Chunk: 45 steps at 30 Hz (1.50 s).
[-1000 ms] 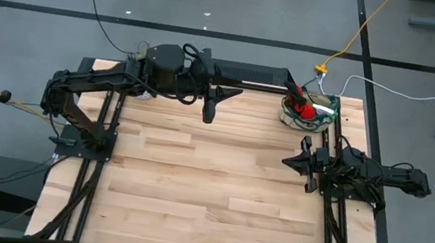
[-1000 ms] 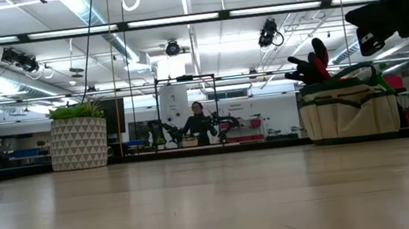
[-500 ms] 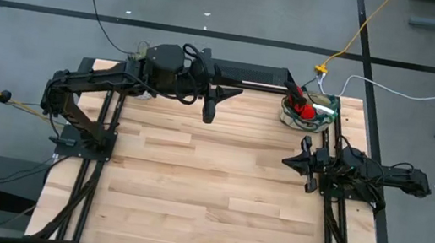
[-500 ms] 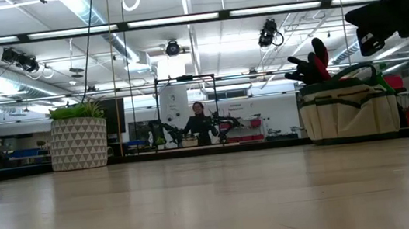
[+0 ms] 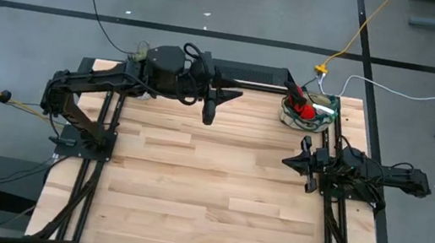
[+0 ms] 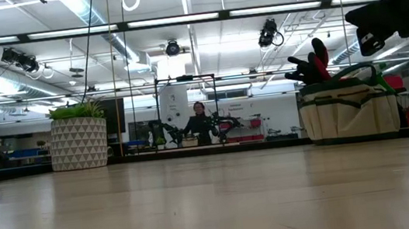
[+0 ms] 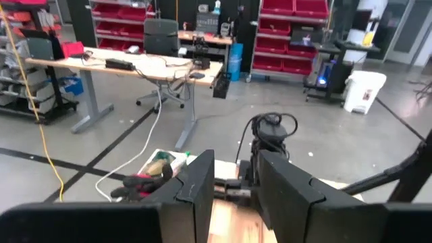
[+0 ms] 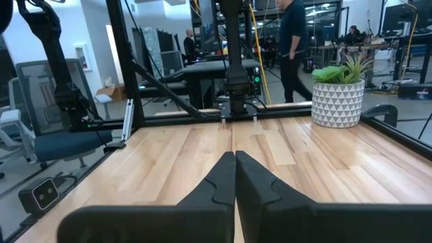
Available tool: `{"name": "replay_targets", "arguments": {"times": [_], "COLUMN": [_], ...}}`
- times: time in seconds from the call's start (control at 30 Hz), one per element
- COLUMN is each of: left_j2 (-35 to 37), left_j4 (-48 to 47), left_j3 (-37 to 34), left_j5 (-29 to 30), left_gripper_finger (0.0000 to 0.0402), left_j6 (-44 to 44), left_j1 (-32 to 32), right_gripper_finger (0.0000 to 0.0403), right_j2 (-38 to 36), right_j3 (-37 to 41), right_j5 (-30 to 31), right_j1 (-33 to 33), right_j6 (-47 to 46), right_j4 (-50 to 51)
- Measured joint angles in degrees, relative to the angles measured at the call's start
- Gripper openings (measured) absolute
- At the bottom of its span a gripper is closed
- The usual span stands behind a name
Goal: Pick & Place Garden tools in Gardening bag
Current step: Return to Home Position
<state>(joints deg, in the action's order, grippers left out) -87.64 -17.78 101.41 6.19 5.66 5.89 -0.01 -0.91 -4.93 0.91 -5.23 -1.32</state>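
Left gripper (image 5: 210, 110): raised above far edge of table (image 5: 207, 197), left of centre; fingers spread, nothing held.
Right gripper (image 5: 295, 161): near right edge; fingers pressed together.
Gardening bag (image 5: 310, 117): upright, far right corner; glove (image 6: 314, 60) protruding from top.

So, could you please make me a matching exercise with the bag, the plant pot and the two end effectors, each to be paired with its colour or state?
Column one:
1. gardening bag
2. plant pot
3. left end effector
4. right end effector

Column two:
A. fingers shut, near the right edge of the table
B. white with a triangle pattern, green leaves on top
C. fingers open, raised over the far side of the table
D. beige, with a black and red glove sticking out of the top

Pairs: 1-D, 2-B, 3-C, 4-A
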Motion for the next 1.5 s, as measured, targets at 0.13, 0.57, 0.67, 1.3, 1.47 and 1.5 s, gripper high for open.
{"name": "replay_targets", "arguments": {"times": [0.13,0.57,0.67,1.3,1.47,1.5], "left_j2": [0.00,-0.04,-0.04,4.81,9.11,10.26], "left_j4": [-1.48,5.66,10.09,22.49,24.94,25.36], "left_j3": [-0.04,-9.53,-12.08,-25.94,-31.64,-32.85], "left_j5": [0.00,-1.82,-2.57,-3.34,-5.04,-5.72], "left_gripper_finger": [0.0122,0.0122,0.0122,0.0122,0.0122,0.0122], "left_j6": [-0.60,4.63,4.23,4.12,4.17,4.13], "left_j1": [-0.02,-0.10,-0.15,-2.05,-2.68,-2.77], "right_gripper_finger": [0.0013,0.0013,0.0013,0.0013,0.0013,0.0013], "right_j2": [0.00,0.00,0.00,0.00,0.00,0.00], "right_j3": [0.00,0.00,0.00,-0.02,-0.04,-0.04], "right_j5": [0.00,0.00,0.00,-0.04,0.00,0.00], "right_j1": [0.00,0.00,0.00,-0.02,-0.02,-0.02], "right_j6": [-0.02,-0.02,-0.02,-0.04,-0.04,-0.03], "right_j4": [0.00,0.00,0.00,-0.02,-0.04,-0.05]}}
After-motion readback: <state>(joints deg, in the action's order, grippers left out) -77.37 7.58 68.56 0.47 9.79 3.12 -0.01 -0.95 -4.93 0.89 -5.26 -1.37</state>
